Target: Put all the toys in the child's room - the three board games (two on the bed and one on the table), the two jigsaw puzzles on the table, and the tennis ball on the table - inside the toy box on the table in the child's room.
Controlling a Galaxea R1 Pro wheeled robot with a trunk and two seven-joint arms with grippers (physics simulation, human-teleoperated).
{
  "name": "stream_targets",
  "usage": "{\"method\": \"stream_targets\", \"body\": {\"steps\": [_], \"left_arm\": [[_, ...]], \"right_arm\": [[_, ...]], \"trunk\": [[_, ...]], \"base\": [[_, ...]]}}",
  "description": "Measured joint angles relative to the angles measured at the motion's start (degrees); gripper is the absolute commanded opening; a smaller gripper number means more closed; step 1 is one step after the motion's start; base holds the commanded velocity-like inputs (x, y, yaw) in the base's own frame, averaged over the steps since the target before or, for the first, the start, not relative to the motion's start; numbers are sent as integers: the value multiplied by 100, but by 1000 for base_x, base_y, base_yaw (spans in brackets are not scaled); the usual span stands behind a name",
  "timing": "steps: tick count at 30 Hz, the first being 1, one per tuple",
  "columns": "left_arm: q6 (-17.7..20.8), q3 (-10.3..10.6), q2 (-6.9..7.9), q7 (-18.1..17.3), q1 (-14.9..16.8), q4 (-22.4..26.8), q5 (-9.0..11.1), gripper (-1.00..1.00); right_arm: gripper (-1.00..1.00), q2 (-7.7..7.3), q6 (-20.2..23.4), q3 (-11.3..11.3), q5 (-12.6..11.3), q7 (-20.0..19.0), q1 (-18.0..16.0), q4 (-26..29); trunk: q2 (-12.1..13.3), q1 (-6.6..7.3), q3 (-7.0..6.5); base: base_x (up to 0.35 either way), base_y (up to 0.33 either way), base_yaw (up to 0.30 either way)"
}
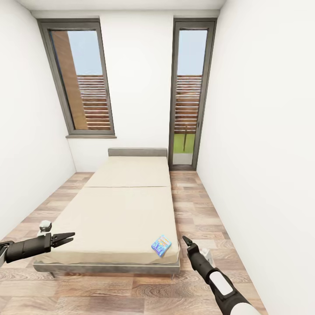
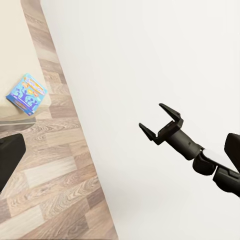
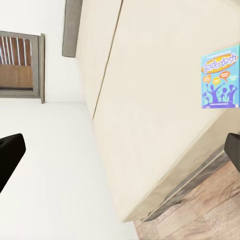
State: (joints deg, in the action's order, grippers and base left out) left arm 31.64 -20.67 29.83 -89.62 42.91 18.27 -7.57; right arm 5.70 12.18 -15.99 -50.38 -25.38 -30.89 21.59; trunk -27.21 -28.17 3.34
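Head view: a blue board game (image 1: 161, 245) lying flat on the bed (image 1: 118, 210), at the foot corner nearest the right gripper (image 1: 185, 239). Left gripper (image 1: 66, 238) beside the opposite foot corner, fingers spread apart, holding nothing. Right one: cannot tell if wide or narrow.

Left wrist view: same blue box (cover up) on the bed corner; right gripper (image 2: 160, 120) well apart, fingers spread wide, empty.

Right wrist view: box reading "Balderdash" (image 3: 220, 76) near the bed edge.

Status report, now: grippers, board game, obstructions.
Left gripper open, empty. Right gripper open, empty. Blue board game flat on bed, near corner by right gripper. Nothing between them.
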Motion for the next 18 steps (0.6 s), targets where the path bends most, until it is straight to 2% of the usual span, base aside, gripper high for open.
{"method": "stream_targets", "body": {"steps": [5, 18], "left_arm": [[-14, -93, 0, 0, 0, 0, -3, 100], [-25, -112, 1, 0, 0, 0, -4, 100]], "right_arm": [[100, -14, 0, 0, -4, -2, -1, 0], [100, -20, 0, 0, -4, 0, 0, 0]], "trunk": [[0, 0, 0], [0, 0, 0]], "base": [[0, 0, 0], [0, 6, 0]]}}
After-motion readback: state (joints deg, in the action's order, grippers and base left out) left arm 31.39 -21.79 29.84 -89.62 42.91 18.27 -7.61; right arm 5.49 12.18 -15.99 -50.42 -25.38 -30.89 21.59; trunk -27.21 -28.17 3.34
